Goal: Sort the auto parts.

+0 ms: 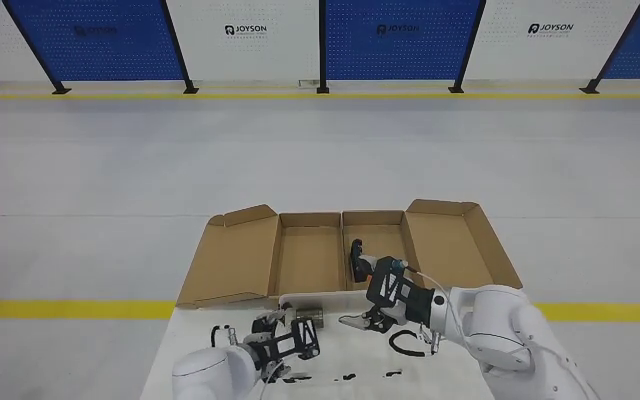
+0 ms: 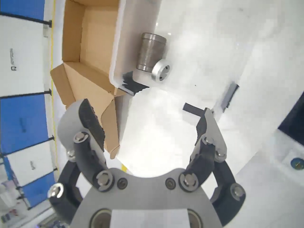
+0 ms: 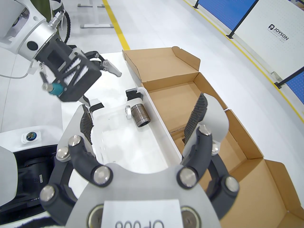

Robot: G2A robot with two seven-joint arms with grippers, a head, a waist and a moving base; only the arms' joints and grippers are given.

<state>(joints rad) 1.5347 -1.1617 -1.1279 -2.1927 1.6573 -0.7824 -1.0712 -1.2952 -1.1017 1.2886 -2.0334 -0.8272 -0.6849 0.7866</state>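
Note:
A steel sleeve [image 2: 152, 50] [image 3: 141, 116] lies on its side in a white tray [image 2: 116, 48] [image 3: 163, 136], with a small aluminium disc [image 2: 161, 69] [image 3: 128, 112] against one end. The sleeve [image 1: 308, 316] also shows from above. My left gripper [image 2: 144, 107] [image 1: 290, 345] [image 3: 106, 88] hovers open by the tray's taped corner, holding nothing. My right gripper [image 3: 143, 112] [image 1: 360, 322] is open and empty above the tray's other end. A black part [image 1: 358, 262] lies in the right compartment of the cardboard box [image 1: 310, 260].
The open cardboard box [image 2: 95, 36] [image 3: 180, 96] sits right behind the tray, flaps spread to both sides. Several small strips of black tape lie on the white table near its front edge.

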